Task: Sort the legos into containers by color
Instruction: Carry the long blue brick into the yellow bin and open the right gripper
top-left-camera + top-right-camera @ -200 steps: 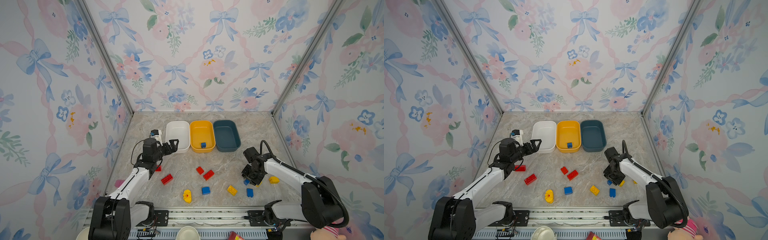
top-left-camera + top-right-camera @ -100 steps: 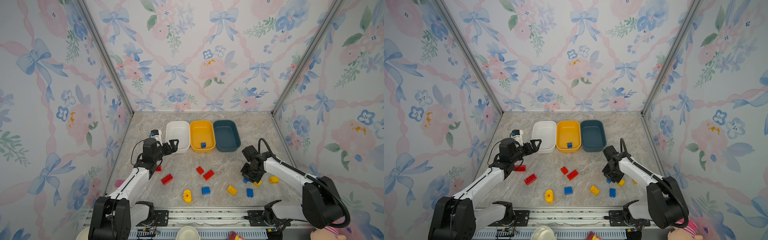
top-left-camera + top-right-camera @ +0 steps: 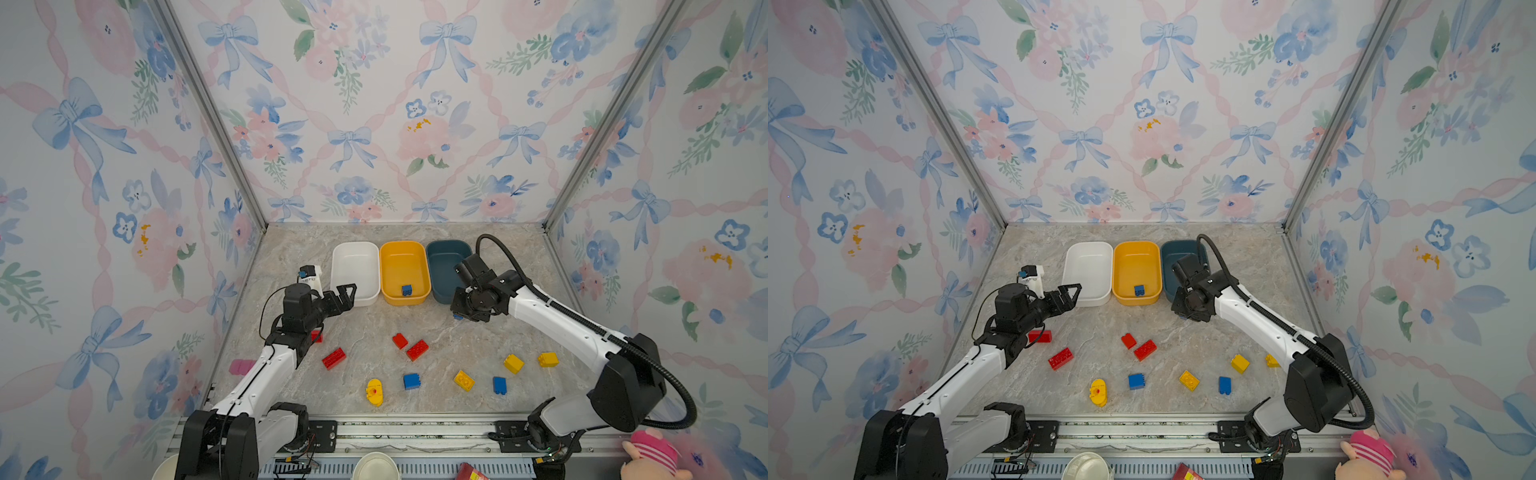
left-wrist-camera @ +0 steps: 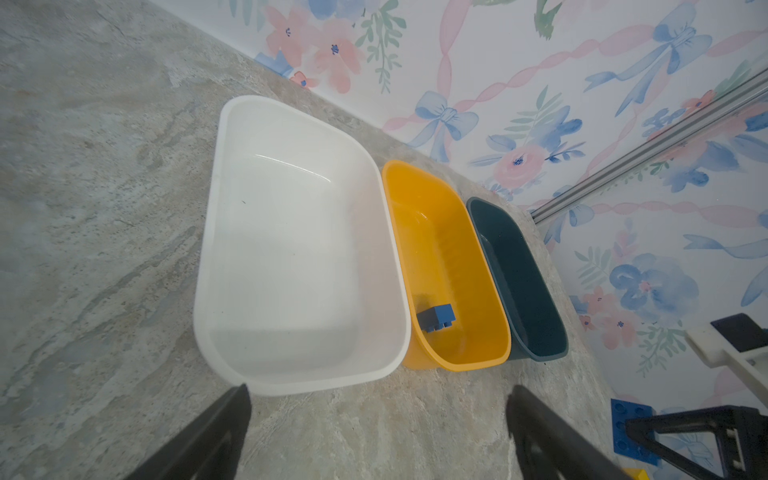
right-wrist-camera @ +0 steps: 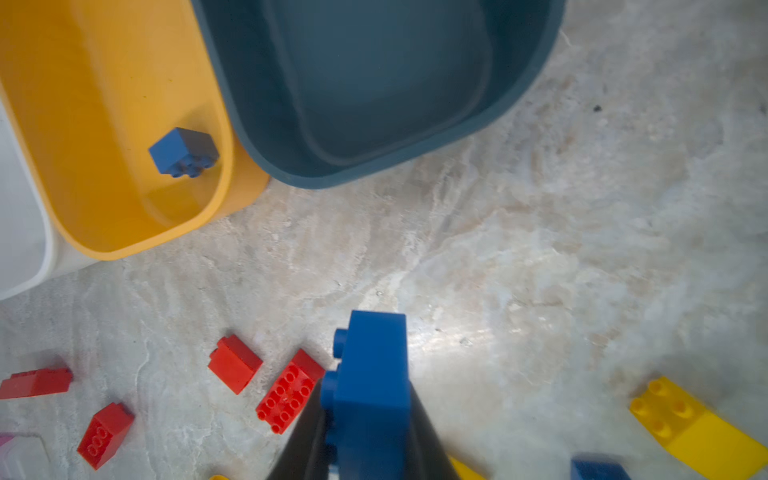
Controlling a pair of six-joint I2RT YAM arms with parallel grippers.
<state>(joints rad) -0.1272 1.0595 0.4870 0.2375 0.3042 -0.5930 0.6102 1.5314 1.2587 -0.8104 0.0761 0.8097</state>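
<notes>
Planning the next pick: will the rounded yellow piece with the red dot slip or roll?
The rounded yellow piece looks like rigid plastic, so it likely won't flex. Its curved ends could slide out of a pinch; the straighter long sides seem safer. Lying flat, it probably won't roll.

We are looking at a robot test cell — a lab booth, not a lived-in room; its three walls are flat panels (image 3: pixel 374 124) printed with bows and flowers, joined by bare aluminium profiles (image 3: pixel 208 112); the floor is a marble-look tabletop (image 3: pixel 395 318); a left arm (image 3: pixel 266 374) and a right arm (image 3: pixel 557 324) stand mounted on a metal rail (image 3: pixel 415 432).
</notes>
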